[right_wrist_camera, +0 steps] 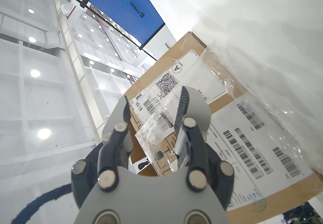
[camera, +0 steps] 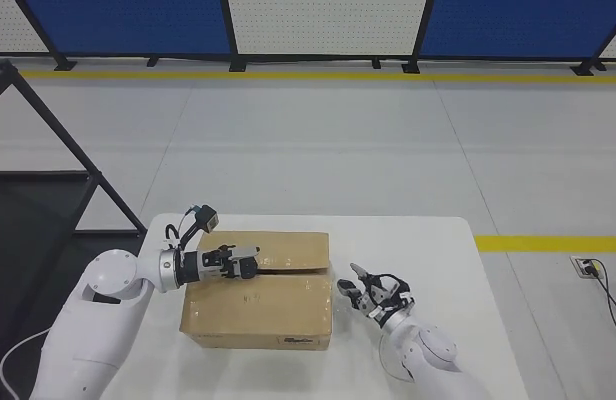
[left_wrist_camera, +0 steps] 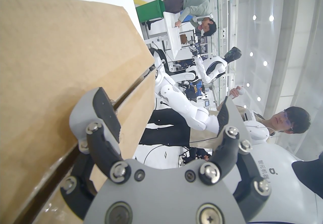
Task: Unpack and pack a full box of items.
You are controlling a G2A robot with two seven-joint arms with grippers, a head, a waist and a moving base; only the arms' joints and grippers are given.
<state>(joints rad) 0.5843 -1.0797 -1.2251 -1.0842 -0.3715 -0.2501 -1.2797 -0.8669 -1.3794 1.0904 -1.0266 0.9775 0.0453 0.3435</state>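
Top view first: I see a white table (camera: 428,250) on a pale grey floor crossed by a yellow line (camera: 548,243). Blue and white partition panels (camera: 128,25) close off the far side of the room, and a black frame (camera: 48,130) stands off to the left.

The cardboard box (camera: 258,305) sits on the left-centre of the table, nearer the far edge. Its long axis runs left to right across the table. The seam (camera: 293,271) between its two top flaps runs along that axis. The far flap (camera: 278,250) looks a little raised. The right end of the box carries white labels (right_wrist_camera: 254,124) with barcodes under clear film.

The left arm comes in from the left side, its forearm level and pointing right along the box's length. The left gripper (camera: 250,262) is over the top of the box at the seam. In the left wrist view its fingers are spread wide; one finger (left_wrist_camera: 106,109) rests right at the gap between the flaps and the other is out in free air.

The right arm rises from the near right and angles toward the box's right end. The right gripper (camera: 350,282) is just beside that end, fingers apart. A crumpled strip of clear tape (right_wrist_camera: 154,124) lies between them; I cannot tell whether it clings to a pad or hangs from the box.
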